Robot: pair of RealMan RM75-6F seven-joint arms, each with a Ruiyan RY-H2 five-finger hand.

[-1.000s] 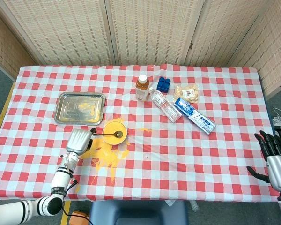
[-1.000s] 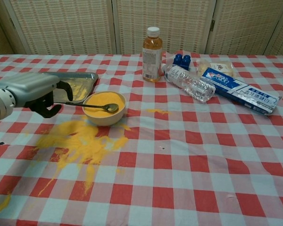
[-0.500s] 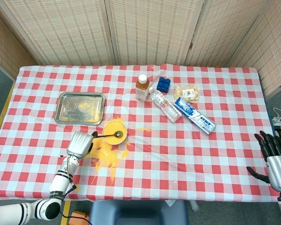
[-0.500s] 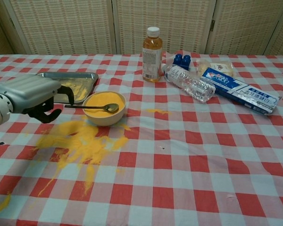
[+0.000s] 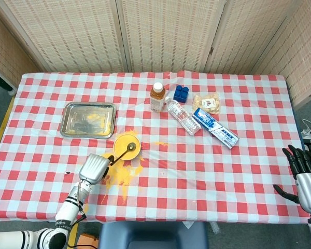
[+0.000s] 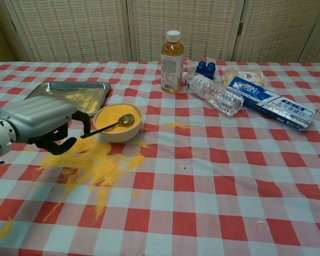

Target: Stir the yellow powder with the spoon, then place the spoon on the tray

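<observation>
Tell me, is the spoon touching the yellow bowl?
Touching. The chest view shows the spoon lying across the yellow bowl's front rim, its handle pinched by the left hand.

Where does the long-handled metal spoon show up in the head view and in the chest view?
Head view: the long-handled metal spoon lies lower left of centre, bowl over the powder, handle slanting down to the left hand.
Chest view: the spoon sits left of centre, the left hand at its handle.
Shared landmark: the small cream bowl of yellow powder.

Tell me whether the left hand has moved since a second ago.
Yes. The left hand, holding the spoon, has drawn back toward the table's near edge, away from the tray.
</observation>
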